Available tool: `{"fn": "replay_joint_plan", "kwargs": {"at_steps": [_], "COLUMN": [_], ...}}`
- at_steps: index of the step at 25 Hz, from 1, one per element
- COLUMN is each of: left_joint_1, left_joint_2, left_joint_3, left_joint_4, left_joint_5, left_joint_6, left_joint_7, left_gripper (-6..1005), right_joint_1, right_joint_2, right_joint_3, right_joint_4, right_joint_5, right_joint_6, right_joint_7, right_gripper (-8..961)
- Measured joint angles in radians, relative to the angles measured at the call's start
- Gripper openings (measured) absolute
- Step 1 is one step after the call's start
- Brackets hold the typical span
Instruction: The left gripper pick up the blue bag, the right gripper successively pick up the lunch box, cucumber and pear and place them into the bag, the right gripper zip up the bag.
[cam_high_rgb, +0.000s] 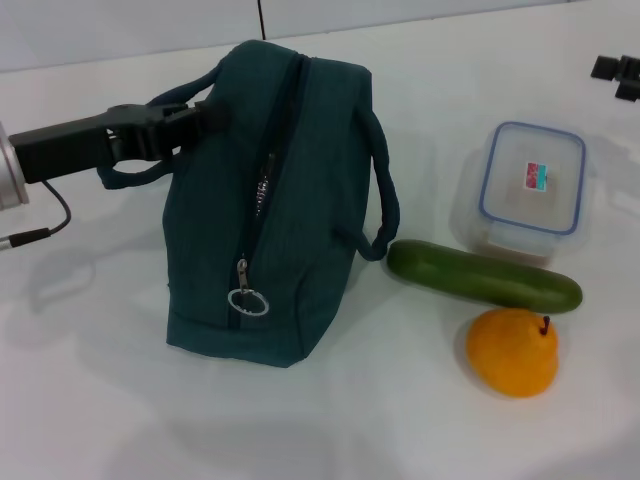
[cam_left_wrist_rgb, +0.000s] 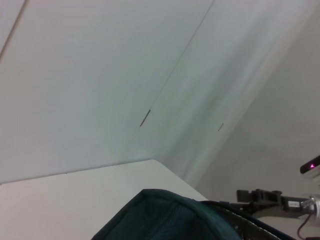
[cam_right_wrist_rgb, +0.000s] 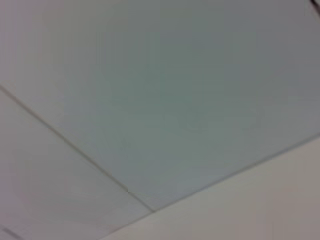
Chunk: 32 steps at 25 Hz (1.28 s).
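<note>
Left tool (cam_high_rgb: 195, 118): black claw at 10 o'clock, clamped on the bag's side by the loop handle.
Blue bag (cam_high_rgb: 285, 210): teal woven fabric, boxy, at the centre of the white desk (cam_high_rgb: 100, 400); zip closed, metal ring pull at its 6 o'clock end.
Lunch box (cam_high_rgb: 528, 185): clear plastic, rounded corners, blue rim, 2 o'clock.
Cucumber (cam_high_rgb: 483, 274): smooth, dark green, 3 o'clock, touching the box.
Pear (cam_high_rgb: 513, 351): squat, orange-yellow, dark stem, 4 o'clock.
Right tool (cam_high_rgb: 618, 72): black, far 2 o'clock edge; empty, whether open or closed cannot be told.

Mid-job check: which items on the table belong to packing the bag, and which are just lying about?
Job: dark teal fabric bag; clear blue-rimmed lunch box; long green cucumber; orange-yellow pear; left claw at the bag's side.
Lying about: nothing on the white table.
</note>
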<state>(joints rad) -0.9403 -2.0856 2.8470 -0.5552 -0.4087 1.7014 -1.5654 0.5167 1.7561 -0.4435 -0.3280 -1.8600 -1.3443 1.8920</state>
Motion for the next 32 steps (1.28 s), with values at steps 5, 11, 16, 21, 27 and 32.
{"fn": "replay_joint_plan", "kwargs": {"at_steps": [5, 11, 16, 21, 27, 32], "left_joint_1": [-0.003, -0.004, -0.001, -0.001, -0.005, -0.004], "left_joint_2": [0.000, 0.003, 0.004, 0.005, 0.006, 0.008], "left_joint_3": [0.000, 0.000, 0.000, 0.000, 0.000, 0.000], "left_joint_4": [0.000, -0.008, -0.011, -0.011, -0.011, -0.024], "left_joint_5": [-0.001, 0.001, -0.012, -0.014, -0.015, -0.015], "left_joint_6": [-0.001, 0.002, 0.001, -0.005, -0.009, -0.008], "left_joint_7": [0.001, 0.004, 0.041, 0.072, 0.105, 0.119], "left_gripper": [55, 55, 54, 54, 54, 54], "right_joint_1": [0.019, 0.037, 0.039, 0.039, 0.038, 0.058], "right_joint_2": [-0.008, -0.007, 0.004, 0.009, 0.010, 0.010], "right_joint_3": [-0.038, -0.078, -0.079, -0.077, -0.079, -0.103], "right_joint_4": [0.062, 0.069, 0.069, 0.100, 0.118, 0.121], "right_joint_5": [-0.006, -0.007, -0.004, -0.004, -0.006, -0.008], "right_joint_6": [0.084, 0.096, 0.092, 0.109, 0.138, 0.139], "right_joint_7": [0.019, 0.063, 0.108, 0.137, 0.181, 0.207], "right_gripper": [868, 823, 793, 794, 784, 770]}}
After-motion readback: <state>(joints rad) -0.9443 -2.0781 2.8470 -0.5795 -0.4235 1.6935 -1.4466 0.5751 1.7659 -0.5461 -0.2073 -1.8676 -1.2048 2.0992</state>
